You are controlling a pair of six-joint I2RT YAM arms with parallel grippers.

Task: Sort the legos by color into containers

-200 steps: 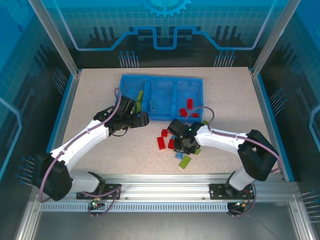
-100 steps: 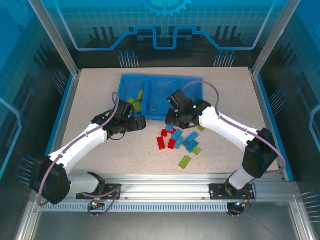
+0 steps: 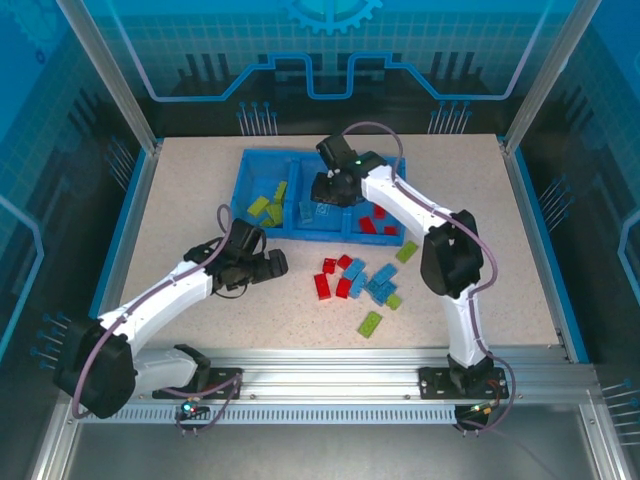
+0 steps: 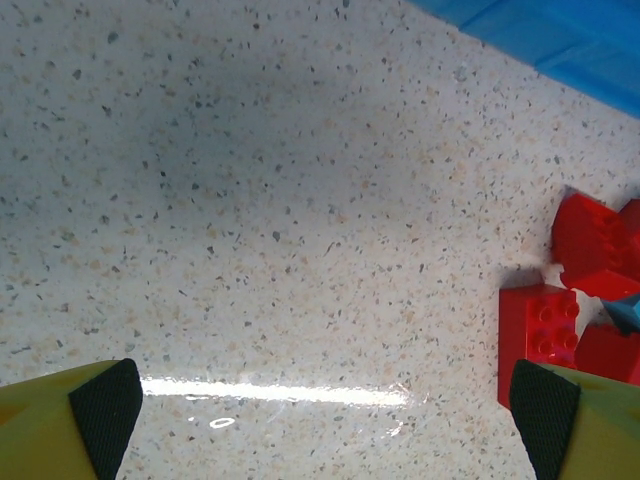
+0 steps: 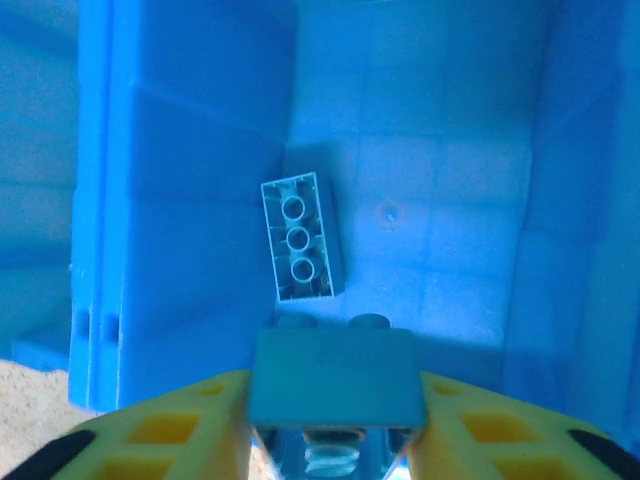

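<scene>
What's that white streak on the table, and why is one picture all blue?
Left wrist view: the streak is lamp glare on the glossy table. Right wrist view: it looks into the blue tray; near brick blurred, far brick sharp.

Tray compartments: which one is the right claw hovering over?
The middle one, a light blue brick on its floor; yellow-green bricks and red bricks lie either side.
</scene>
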